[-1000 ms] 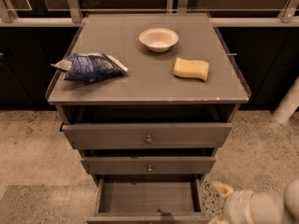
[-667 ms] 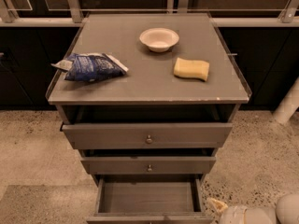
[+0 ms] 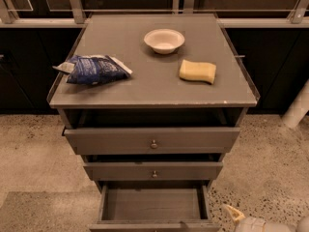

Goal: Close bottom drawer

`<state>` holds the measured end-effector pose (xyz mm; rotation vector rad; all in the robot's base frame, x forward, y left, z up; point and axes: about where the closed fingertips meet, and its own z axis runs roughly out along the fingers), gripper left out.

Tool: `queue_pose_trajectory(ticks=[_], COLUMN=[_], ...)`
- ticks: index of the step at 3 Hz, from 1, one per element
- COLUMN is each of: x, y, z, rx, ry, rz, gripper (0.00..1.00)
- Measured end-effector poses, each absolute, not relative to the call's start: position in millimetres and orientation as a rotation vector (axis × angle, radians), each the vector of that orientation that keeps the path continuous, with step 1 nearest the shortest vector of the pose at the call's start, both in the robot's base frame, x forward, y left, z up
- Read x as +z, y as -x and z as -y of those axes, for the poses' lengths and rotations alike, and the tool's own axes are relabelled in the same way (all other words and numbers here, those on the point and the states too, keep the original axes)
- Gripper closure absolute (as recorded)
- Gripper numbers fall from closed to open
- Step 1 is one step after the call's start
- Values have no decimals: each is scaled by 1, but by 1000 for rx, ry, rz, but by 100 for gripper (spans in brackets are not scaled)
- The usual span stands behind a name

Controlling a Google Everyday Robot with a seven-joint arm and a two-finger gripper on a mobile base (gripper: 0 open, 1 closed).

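The bottom drawer (image 3: 153, 206) of the grey-brown cabinet is pulled far out, and I see its empty inside; its front panel is cut off by the lower frame edge. The middle drawer (image 3: 153, 171) and the top drawer (image 3: 152, 140) each stand slightly out, each with a small round knob. My gripper (image 3: 235, 213) shows at the lower right, just right of the open bottom drawer's front corner, low near the floor. Only a pale yellowish fingertip and the white wrist are in view.
On the cabinet top (image 3: 154, 88) lie a blue chip bag (image 3: 92, 69), a white bowl (image 3: 164, 40) and a yellow sponge (image 3: 197, 71). Speckled floor (image 3: 270, 168) surrounds the cabinet. A white post (image 3: 297, 108) stands at the right. Dark cabinets line the back.
My arm has dropped lower and further right, so less of it shows now. The drawers and the things on top have not moved.
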<state>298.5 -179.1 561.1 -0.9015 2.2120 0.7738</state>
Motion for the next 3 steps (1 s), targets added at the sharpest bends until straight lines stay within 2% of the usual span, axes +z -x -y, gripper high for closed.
queue_pose_trajectory(ticks=[2,3], x=[433,374], y=[-322,-333], z=[195,186], rx=[836,906], ry=[661,571], rz=[-2212,-2226], gripper=[0,0])
